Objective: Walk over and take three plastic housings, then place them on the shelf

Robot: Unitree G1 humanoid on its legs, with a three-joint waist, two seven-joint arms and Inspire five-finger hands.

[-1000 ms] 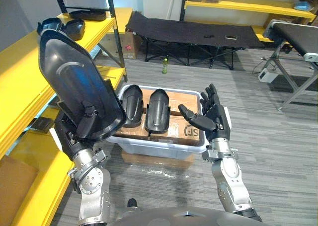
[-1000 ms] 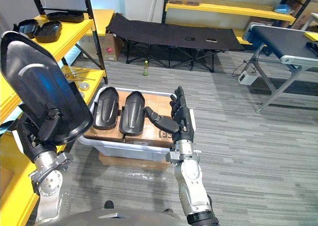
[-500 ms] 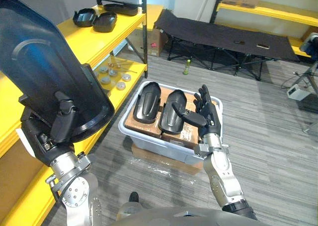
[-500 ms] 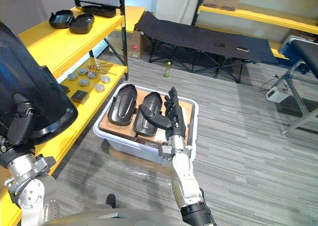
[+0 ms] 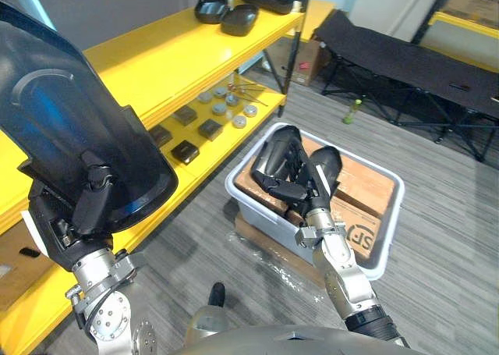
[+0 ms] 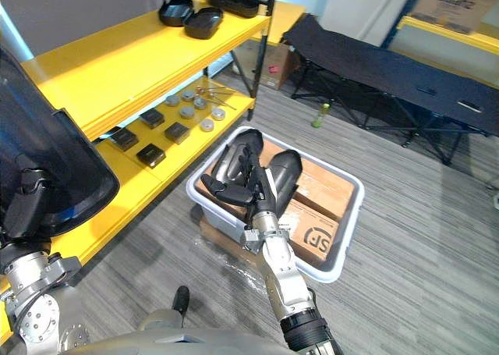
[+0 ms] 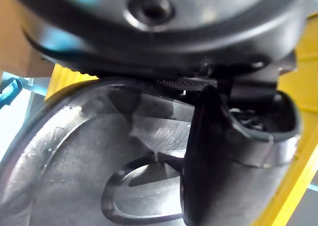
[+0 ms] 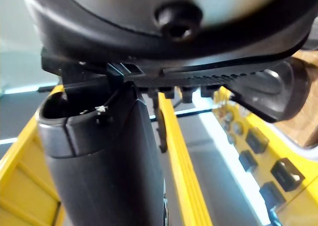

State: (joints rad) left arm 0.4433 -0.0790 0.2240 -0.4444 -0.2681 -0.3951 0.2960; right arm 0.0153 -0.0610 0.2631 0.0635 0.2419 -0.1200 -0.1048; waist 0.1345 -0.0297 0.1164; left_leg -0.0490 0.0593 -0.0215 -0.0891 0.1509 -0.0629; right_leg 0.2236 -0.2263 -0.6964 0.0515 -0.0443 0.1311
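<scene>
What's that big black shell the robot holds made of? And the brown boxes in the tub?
The housing in the left hand looks like glossy black plastic: light reflects blue off it. The boxes look like matte brown cardboard, probably.

1. Your head views are evenly bright. The light falls from overhead, and the yellow shelf at 10 o'clock is lit flat along its top board.
2. At 9 o'clock the plastic housing carries a broad blue sheen across its glossy inner face.
3. Shadows are soft. The shelf's lower level sits dimmer under the top board, and the bin near centre throws only a faint shadow on the grey floor.
4. The housings in the bin show pale streaks of glare along their curved backs.
5. In your left wrist view, white glare spreads over the housing's surface.
6. In your right wrist view, the right hand is dark against a pale, washed-out background.
</scene>
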